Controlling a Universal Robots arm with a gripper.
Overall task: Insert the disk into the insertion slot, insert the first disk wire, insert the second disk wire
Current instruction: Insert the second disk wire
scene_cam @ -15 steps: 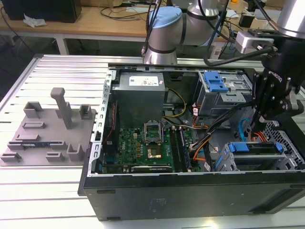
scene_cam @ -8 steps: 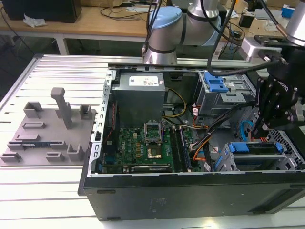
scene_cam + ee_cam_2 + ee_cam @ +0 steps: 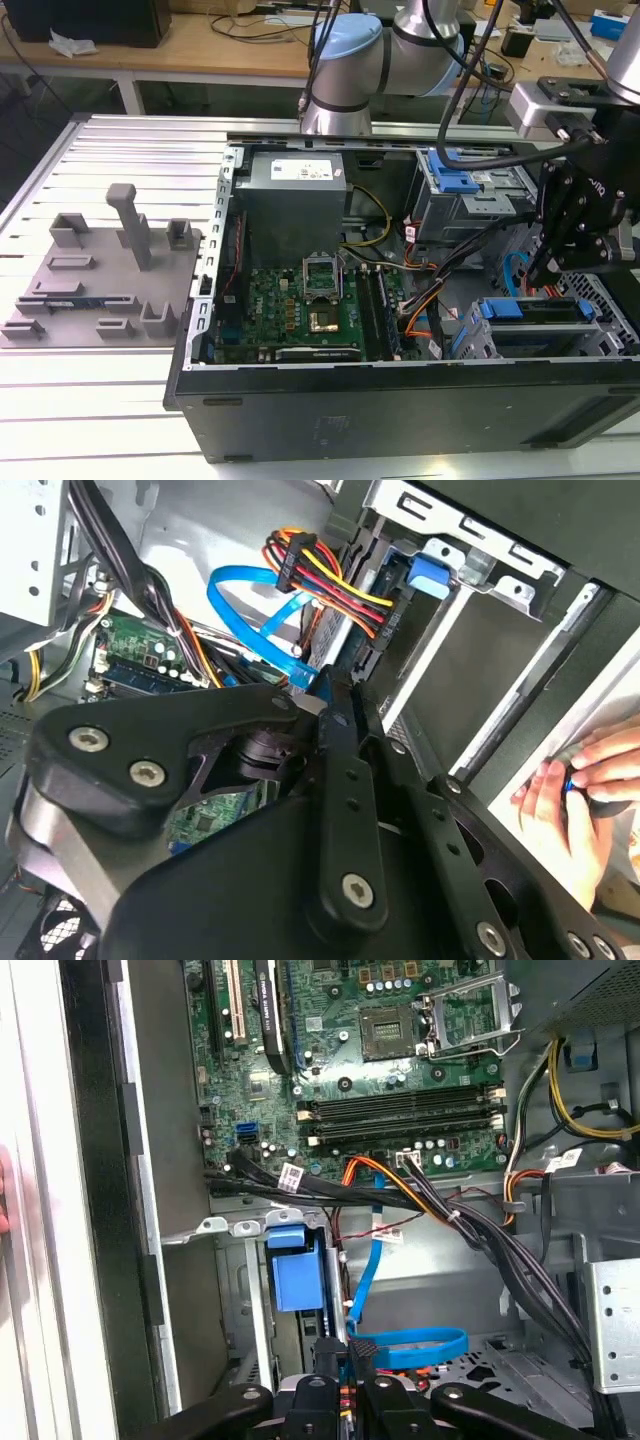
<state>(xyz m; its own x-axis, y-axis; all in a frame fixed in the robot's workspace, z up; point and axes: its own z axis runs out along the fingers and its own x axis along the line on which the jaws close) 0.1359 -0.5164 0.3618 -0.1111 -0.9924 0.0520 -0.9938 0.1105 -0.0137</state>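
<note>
I had the black two-fingered claw (image 3: 346, 1368) low inside the open black desktop computer case (image 3: 400, 410), at the drive corner on the exterior view's right. Its fingers were drawn close together on the plug end of the flat bright-blue data wire (image 3: 405, 1346), so I judged it clenched on that wire. The silver-grey disk in its bright blue plastic carrier (image 3: 530, 322) already sat inside the insertion slot of the perforated grey sheet-metal cage (image 3: 606, 300). That put me on the first wire.

To do this well, I'd square the plug to the disk's rear socket before pushing. A tilted plug would jam rather than seat. The red, yellow and orange power wire bundle (image 3: 330, 580) crowded close by, and a person's hand (image 3: 580, 785) rested at the case's outer edge, so slow travel suited.
</note>
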